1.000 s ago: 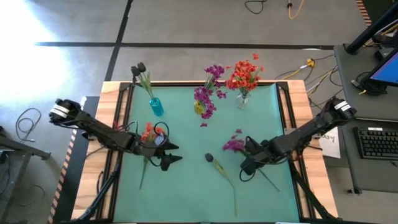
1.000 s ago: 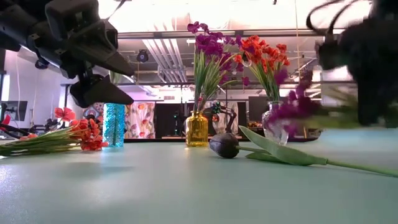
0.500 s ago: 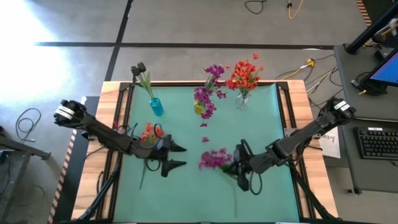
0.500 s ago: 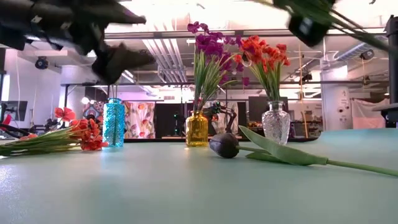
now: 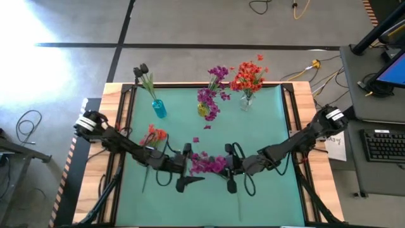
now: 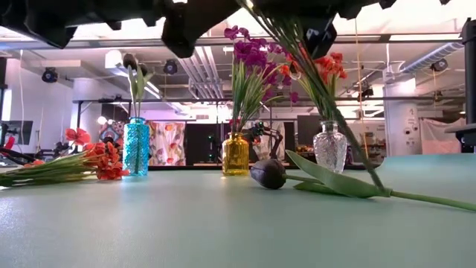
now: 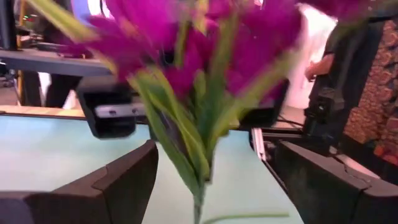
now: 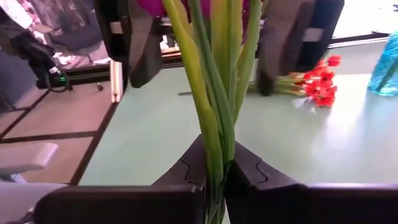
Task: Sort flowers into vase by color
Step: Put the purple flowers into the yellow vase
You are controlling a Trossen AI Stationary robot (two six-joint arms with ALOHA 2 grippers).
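Right gripper (image 8: 214, 180) clamps purple flower (image 5: 209, 163) stems (left gripper (image 7: 214, 180) spread around blooms).

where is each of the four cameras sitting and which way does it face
High view: overhead, looking straight down; both arms show, the left gripper and the right gripper meeting at the purple flower.
Low view: at tabletop height, looking level across at the vases; the arms show only as dark shapes along the top.
Left wrist view: looks past its open fingers at the purple flower.
Right wrist view: looks past its fingers shut on the stems, toward the left gripper.
Shared: the high, low and right wrist views all show the orange-red flower lying on the table.
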